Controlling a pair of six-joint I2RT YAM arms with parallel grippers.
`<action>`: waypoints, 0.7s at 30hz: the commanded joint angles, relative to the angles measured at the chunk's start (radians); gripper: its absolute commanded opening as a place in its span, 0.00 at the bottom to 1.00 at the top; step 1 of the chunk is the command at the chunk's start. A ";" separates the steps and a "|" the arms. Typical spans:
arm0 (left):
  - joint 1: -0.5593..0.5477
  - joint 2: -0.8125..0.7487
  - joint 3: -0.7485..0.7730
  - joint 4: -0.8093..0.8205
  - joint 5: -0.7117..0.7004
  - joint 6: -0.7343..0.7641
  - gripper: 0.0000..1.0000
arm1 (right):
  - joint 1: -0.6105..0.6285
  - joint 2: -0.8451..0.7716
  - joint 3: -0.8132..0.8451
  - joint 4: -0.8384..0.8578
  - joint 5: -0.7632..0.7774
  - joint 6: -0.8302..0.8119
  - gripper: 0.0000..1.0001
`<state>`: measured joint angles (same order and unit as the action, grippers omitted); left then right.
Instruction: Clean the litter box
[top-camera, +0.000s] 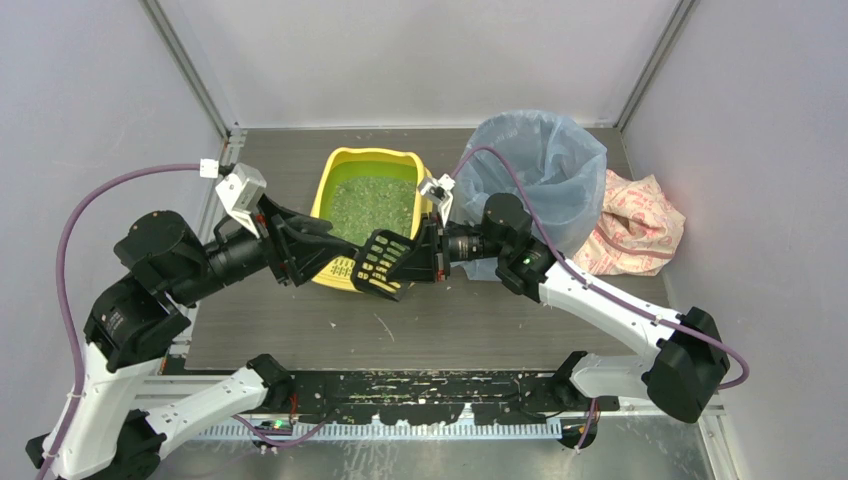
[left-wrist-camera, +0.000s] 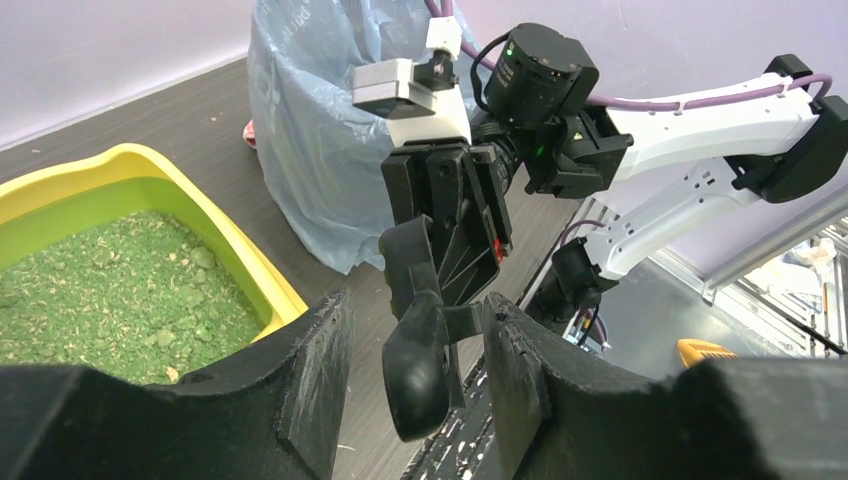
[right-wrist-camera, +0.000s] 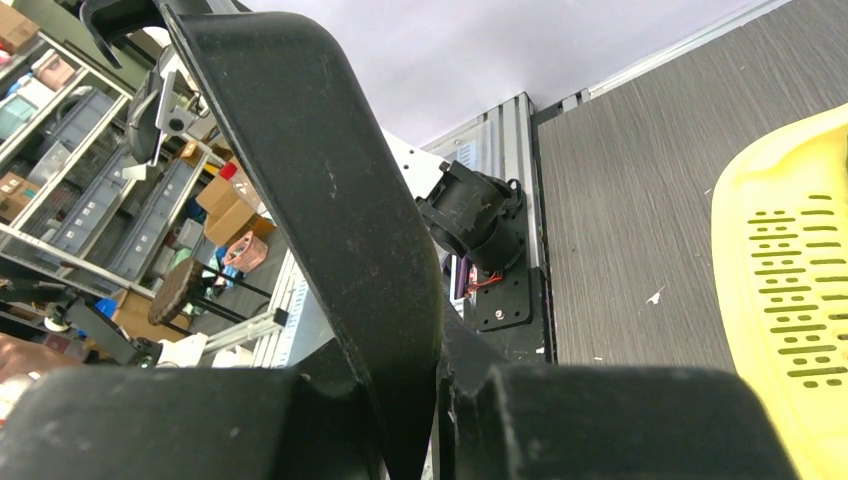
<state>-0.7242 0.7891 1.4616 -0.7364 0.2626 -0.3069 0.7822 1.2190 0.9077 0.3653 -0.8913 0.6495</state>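
- Litter box: sits on the dark surface, toward the far middle, just beside the blue-bagged bin on its right. Green litter fills the far part; slotted grate at the near end
- Risk 1, arm-to-arm contact: left gripper and right gripper face each other, near tip to tip, over the grate end with the black scoop between them. A sideways sweep by either could knock the scoop or the other arm's fingers
- Risk 2, spill: scoop head hangs over the near rim, partly past it. Tipping it here would drop litter on the surface, not in the bin. Load on the scoop: cannot tell
- Risk 3, slip: the hold is on the head's edge alone, with the handle out in front. A hard dig could twist it in the grip
- Risk 4, tray shift: the left fingers are not closed on the box, so a push from the scoop could slide it toward the bin
- Right arm pose: reaches in low from the right, forearm crossing in front of the bin; fingers clamped on the edge of the scoop head, seen wedged between them in the right wrist view
- Left arm pose: elbow out to the left, forearm aimed right at the box's near-left corner; fingers spread apart, gripping nothing. The scoop handle shows in the gap; whether it is inside or beyond, cannot tell
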 joint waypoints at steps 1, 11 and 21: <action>0.002 0.001 -0.002 0.070 0.030 -0.010 0.51 | 0.010 -0.034 -0.003 0.042 0.008 -0.020 0.01; 0.002 -0.008 -0.076 0.124 0.055 -0.050 0.48 | 0.019 -0.045 -0.003 0.043 0.009 -0.028 0.01; 0.002 -0.019 -0.077 0.108 0.015 -0.042 0.00 | 0.019 -0.026 -0.006 0.064 0.012 -0.016 0.01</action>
<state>-0.7242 0.7826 1.3811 -0.6724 0.2893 -0.3584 0.7963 1.2148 0.8967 0.3668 -0.8738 0.6361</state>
